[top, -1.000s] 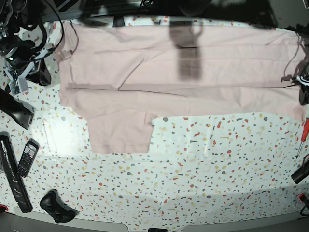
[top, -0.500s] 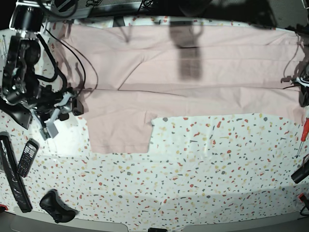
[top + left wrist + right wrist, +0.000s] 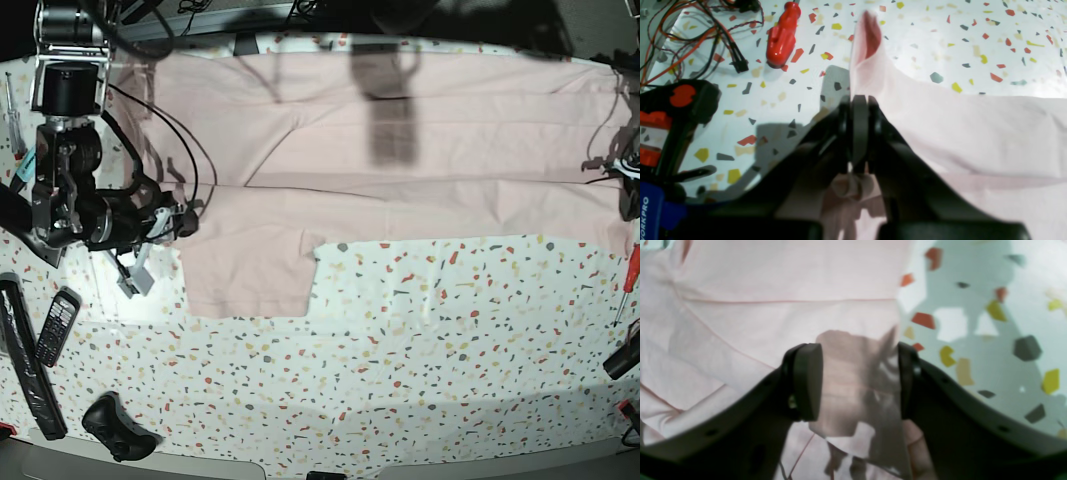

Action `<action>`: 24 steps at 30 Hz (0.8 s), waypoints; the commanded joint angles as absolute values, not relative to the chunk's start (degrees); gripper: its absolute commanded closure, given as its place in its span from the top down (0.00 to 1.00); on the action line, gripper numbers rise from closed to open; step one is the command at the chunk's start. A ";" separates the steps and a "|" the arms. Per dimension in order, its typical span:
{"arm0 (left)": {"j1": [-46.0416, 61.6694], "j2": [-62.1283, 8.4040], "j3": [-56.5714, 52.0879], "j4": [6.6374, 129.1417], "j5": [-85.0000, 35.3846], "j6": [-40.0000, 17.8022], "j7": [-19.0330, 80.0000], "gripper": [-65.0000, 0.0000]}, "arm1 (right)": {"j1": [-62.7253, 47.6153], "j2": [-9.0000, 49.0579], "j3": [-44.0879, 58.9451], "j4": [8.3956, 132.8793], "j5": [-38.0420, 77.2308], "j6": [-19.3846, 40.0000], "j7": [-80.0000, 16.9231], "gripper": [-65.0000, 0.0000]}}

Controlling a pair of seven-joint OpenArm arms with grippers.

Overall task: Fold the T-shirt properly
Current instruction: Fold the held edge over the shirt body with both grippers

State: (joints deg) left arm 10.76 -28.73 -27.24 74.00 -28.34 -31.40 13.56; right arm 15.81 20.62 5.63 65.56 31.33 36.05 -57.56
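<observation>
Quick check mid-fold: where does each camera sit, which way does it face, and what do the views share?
Base: overhead, facing down at the speckled terrazzo table and spread pale pink cotton T-shirt; right arm visible.
Left wrist: behind the left pincer, shut on a shirt corner; red-handled screwdriver beyond.
Right wrist: behind the open right pincer, above the shirt's edge.
Shared: all three show the shirt and table; base and left wrist share the screwdriver.

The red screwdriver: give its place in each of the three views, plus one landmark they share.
Base view: red screwdriver at the right edge, below the T-shirt's right end.
Left wrist view: upper left, left of the cloth pinched in the left end effector.
Right wrist view: not in it.
Shared landmark: the pink T-shirt on the speckled table.
</observation>
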 commanded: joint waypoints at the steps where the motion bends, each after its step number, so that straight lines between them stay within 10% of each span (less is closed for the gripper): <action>1: 10.31 -30.17 -27.77 75.00 -29.04 -31.59 11.94 0.00 | 17.10 21.56 5.93 66.41 32.10 36.40 -57.34 0.37; 7: 10.31 -30.17 -27.77 75.00 -29.04 -31.57 11.94 0.00 | 17.12 21.58 5.93 66.46 32.21 36.42 -57.76 0.00; 24: 10.46 -30.44 -30.79 75.05 -33.12 -35.68 13.26 0.00 | 1.08 21.58 22.17 96.14 41.91 38.72 -59.86 0.00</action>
State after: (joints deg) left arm 10.83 -28.77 -30.35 74.00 -32.21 -35.62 14.63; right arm 0.05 20.58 21.71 95.15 41.21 38.28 -60.64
